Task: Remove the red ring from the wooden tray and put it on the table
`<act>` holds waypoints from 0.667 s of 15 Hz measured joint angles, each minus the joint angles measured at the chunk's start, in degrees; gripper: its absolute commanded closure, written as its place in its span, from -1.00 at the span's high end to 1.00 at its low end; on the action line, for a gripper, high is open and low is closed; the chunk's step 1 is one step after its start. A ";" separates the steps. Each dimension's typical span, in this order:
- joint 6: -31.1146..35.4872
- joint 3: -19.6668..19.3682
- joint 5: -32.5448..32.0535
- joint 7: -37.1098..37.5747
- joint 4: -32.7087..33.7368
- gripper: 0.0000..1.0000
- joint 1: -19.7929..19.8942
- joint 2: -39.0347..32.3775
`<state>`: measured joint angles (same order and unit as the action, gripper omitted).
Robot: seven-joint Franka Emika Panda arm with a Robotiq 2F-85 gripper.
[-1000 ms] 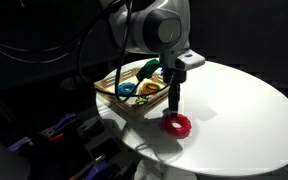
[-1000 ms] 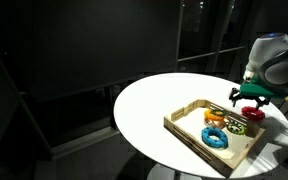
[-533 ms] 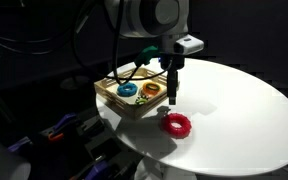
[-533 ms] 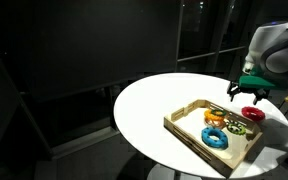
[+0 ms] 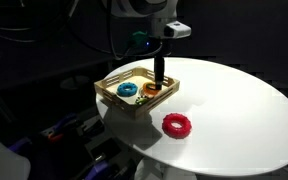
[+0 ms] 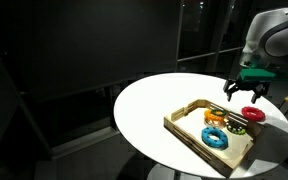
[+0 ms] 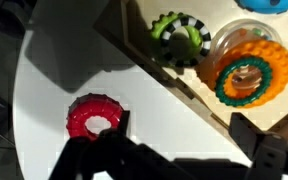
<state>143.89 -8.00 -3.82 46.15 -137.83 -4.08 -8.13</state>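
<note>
The red ring [image 5: 176,124] lies flat on the white table [image 5: 234,100], just outside the wooden tray [image 5: 115,83]. It also shows in an exterior view [image 6: 255,115] and in the wrist view [image 7: 92,116]. My gripper [image 5: 159,72] hangs open and empty above the tray's edge, well clear of the red ring. Its spread fingers show in an exterior view [image 6: 245,92]. In the wrist view the gripper [image 7: 179,160] is dark at the bottom, with the table [image 7: 44,100] and the tray's rim [image 7: 164,75] below it.
In the tray [image 6: 189,128] lie a blue ring [image 5: 127,89], an orange ring with a green rim [image 7: 252,72] and a green-and-black ring [image 7: 180,37]. The table's round edge is close to the tray and the red ring. The surroundings are dark.
The gripper has risen from beside the red ring and moved back over the tray. The red ring stays where it lay on the table.
</note>
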 measured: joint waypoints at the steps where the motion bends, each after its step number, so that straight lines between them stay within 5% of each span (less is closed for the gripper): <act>1: -1.54 0.61 0.71 -1.41 0.00 1.00 0.09 0.80; 10: -14.61 3.79 3.73 -13.70 0.00 1.00 1.28 7.91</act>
<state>129.28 -4.22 -0.09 32.45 -137.84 -2.81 -0.22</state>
